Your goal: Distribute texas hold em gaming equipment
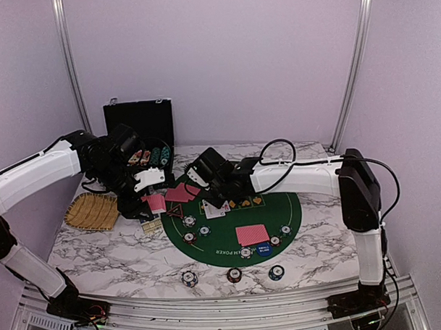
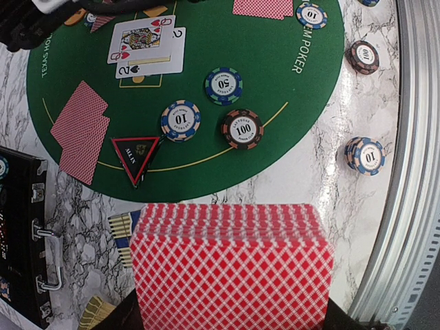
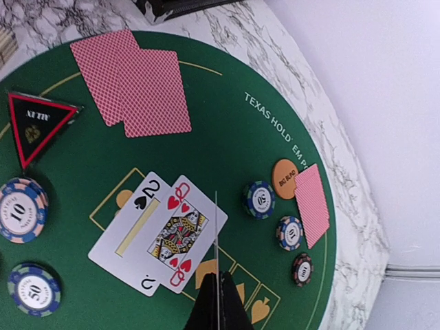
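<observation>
Fingers (image 3: 205, 313) of the right gripper (image 3: 217, 304) are pinching one card (image 3: 216, 234) edge-on over the green mat (image 3: 227, 137) and its face-up pair (image 3: 161, 234), likely for dealing, while the left gripper (image 2: 232, 324) is clamping the deck (image 2: 232, 275) as supply.

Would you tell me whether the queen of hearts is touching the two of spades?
Touching: the right wrist view shows the queen lying partly over the two.

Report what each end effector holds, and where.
Left end effector: red-backed deck, clamped across its side edges. Right end effector: a single card, seen edge-on, pinched at its near end.
</observation>
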{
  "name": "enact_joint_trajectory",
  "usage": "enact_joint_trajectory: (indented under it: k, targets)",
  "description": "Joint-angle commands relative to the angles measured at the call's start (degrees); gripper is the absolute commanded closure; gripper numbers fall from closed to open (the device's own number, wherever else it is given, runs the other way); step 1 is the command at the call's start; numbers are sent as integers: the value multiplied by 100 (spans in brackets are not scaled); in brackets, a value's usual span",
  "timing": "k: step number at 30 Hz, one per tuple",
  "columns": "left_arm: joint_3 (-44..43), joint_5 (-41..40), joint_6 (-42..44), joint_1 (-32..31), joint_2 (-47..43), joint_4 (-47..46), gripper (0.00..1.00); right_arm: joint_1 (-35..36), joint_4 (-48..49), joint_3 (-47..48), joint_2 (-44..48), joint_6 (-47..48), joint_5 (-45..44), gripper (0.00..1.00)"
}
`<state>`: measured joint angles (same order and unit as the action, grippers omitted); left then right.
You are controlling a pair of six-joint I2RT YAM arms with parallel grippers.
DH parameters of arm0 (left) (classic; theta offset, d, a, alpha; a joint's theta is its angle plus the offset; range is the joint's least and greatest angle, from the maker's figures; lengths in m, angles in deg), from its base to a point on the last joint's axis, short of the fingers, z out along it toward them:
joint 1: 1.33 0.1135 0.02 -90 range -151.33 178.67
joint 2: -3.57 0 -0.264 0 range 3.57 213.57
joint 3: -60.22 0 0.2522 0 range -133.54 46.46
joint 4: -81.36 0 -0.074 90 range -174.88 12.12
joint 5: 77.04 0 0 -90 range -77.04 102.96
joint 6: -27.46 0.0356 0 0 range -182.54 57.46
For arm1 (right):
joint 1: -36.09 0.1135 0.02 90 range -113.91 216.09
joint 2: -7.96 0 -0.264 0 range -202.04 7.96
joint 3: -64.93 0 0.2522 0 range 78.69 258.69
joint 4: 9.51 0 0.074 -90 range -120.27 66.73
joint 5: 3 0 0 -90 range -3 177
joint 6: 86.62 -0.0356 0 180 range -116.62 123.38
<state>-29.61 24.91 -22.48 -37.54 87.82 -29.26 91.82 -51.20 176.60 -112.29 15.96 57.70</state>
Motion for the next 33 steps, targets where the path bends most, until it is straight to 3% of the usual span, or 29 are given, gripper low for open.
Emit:
enact_joint_trajectory:
  k: [1, 12, 23, 24, 29, 33]
  targets:
    - [-13, 45, 20, 30, -168, -33, 90, 43, 993, -193, -100, 1108, -1171, 100]
    - [6, 54, 46, 26, -199, -33, 90, 53, 2058, -892, -376, 2239, -945, 100]
    - [-36, 64, 55, 26, -187, -33, 90, 53, 1689, -932, -539, 1930, -554, 100]
    - [-35, 70, 55, 26, -185, -32, 90, 53, 1578, -931, -522, 1865, -456, 98]
    - [-26, 65, 52, 26, -206, -24, 90, 40, 1342, -1103, -273, 1625, -26, 60]
    - [-32, 67, 51, 26, -223, -24, 90, -6, 1246, -1160, -55, 1407, 226, 47]
